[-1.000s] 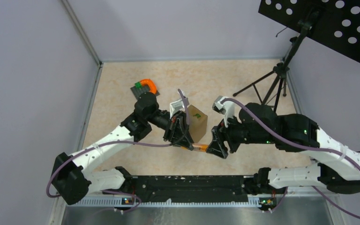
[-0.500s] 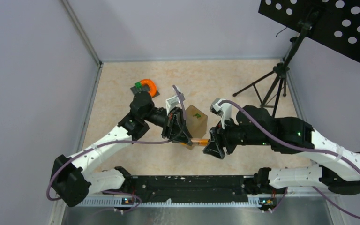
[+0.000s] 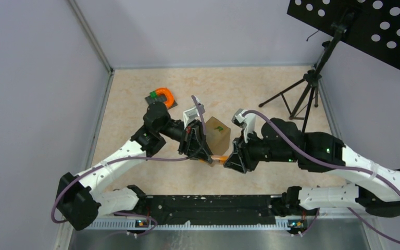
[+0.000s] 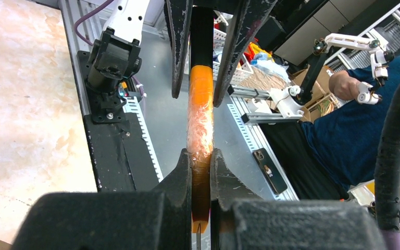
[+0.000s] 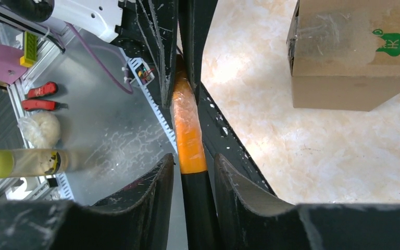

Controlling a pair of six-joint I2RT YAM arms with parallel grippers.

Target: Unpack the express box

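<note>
— Entry one, the left gripper (image 4: 200,156)?
— My left fingers (image 4: 183,172) are clamped tight on the taped orange end of a slim orange-and-black tool (image 4: 200,104); the tool runs straight out past their tips.

— Entry two, the right gripper (image 5: 194,161)?
— Parted; my right fingers (image 5: 159,182) stand on either side of the tool's black end; a sliver of gap shows on each side; the two sets of tips come close to each other along the shaft.

— Entry three, the express box (image 5: 351,57)?
— Resting on the tabletop (image 5: 271,146); flaps shut; clear tape across the face turned to me; a green mark near one corner; it sits beyond my right fingertips and off to their right; from above it lies just past both sets of fingers; clear of all four tips.
</note>
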